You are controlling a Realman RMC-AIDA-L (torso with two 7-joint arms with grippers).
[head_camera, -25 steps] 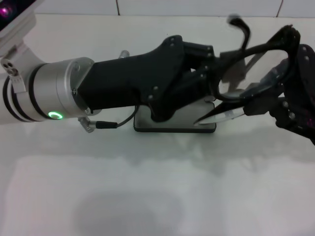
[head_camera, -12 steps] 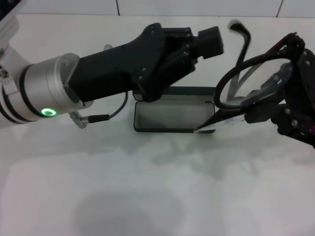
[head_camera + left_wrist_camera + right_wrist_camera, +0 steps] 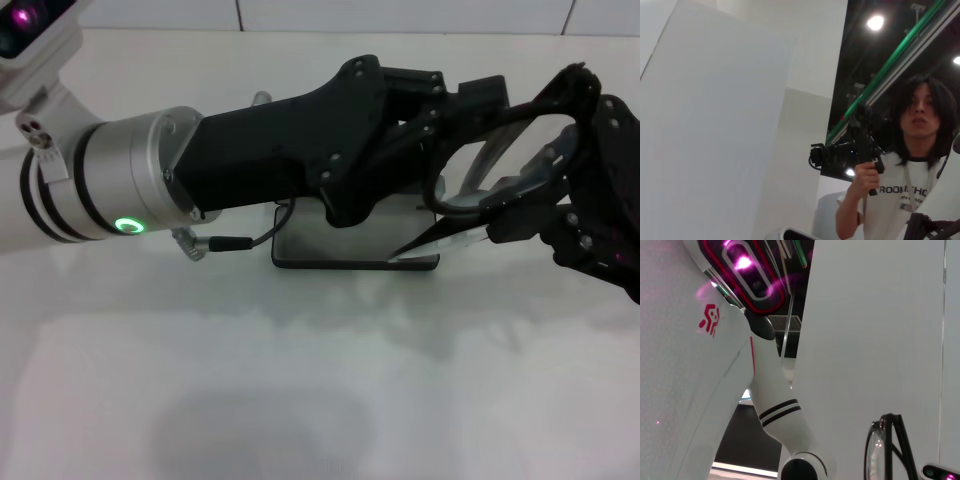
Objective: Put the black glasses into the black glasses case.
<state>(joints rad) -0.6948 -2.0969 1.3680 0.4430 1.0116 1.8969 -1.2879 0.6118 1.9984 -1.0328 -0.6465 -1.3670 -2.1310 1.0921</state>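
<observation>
Above the white surface (image 3: 300, 380) you see both arms meeting over the open case (image 3: 350, 250), which lies flat just beyond mid-surface. Your right claw (image 3: 560, 215) grips the glasses (image 3: 480, 190) by the frame and holds them up in the air beside the case's right end, one lens pointing down toward its corner. Your left claw (image 3: 465, 105) reaches across over the case to the glasses; it is closed.

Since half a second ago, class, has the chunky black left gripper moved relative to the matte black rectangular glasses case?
Yes. The left gripper swung right and nearer the camera, now covering more of the glasses case, beside the thin black-framed glasses.
</observation>
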